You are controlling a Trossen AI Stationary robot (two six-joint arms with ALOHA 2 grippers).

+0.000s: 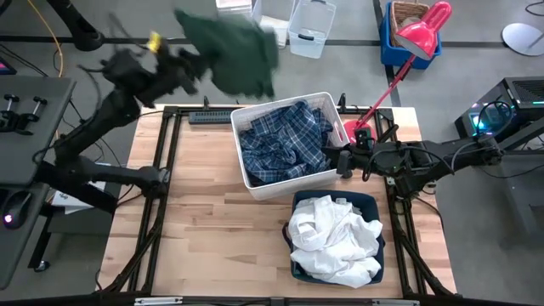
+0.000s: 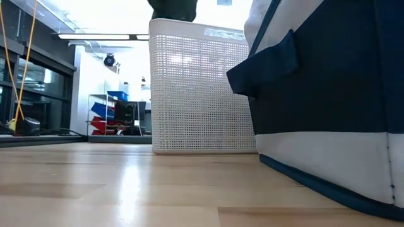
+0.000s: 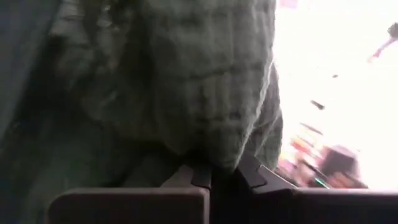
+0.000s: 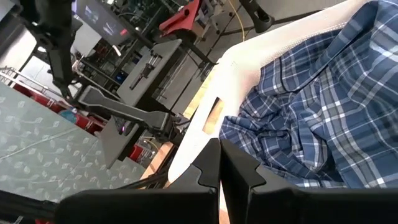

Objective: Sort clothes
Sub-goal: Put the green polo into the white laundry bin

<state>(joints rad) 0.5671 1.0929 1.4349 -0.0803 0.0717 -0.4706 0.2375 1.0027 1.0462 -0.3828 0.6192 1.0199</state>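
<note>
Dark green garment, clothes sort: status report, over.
Left gripper shut on dark green garment, held high beyond the white bin. Right gripper shut, empty, at the bin's right wall. Plaid shirt binned. Nothing in the way.

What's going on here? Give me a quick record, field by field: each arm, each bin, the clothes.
left gripper: raised past the table's far edge, shut on the dark green garment
right gripper: shut, empty, beside the white bin's right wall
white plastic bin: holds the blue-and-white plaid shirt
navy fabric bin: holds the white garments
table: no loose clothes visible
</note>
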